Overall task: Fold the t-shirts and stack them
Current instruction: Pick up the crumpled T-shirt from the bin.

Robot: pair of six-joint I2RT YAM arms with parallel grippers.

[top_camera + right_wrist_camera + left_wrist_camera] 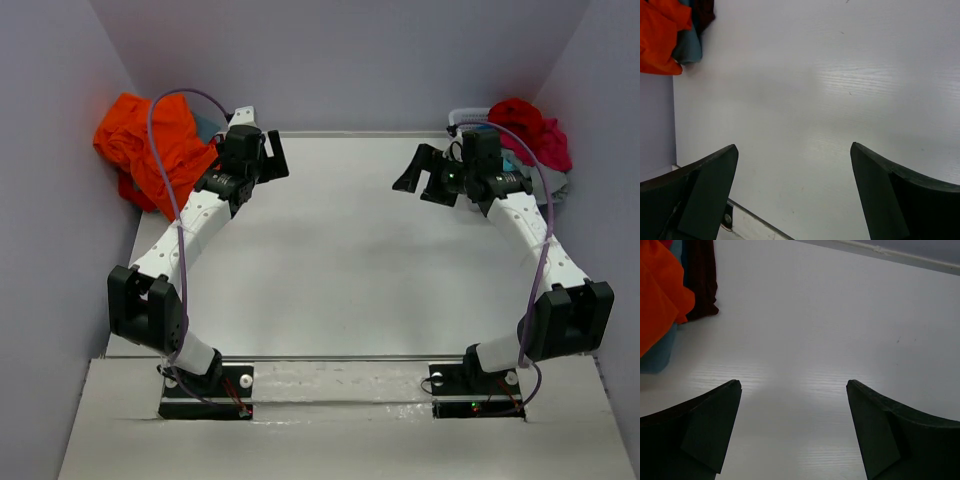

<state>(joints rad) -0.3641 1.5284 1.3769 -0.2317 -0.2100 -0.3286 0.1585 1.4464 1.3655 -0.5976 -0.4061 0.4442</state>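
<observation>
The table (330, 250) is white and smooth, with fine lines and a soft shine. The orange t-shirt (150, 145) is matt, wrinkled cloth. The left gripper (794, 387) looks like matt black plastic.

You have a white table (340, 260) boxed in by pale lilac walls (340, 60) behind and on both sides. A grey board (340, 440) runs along its near edge; light sheens off the top.
</observation>
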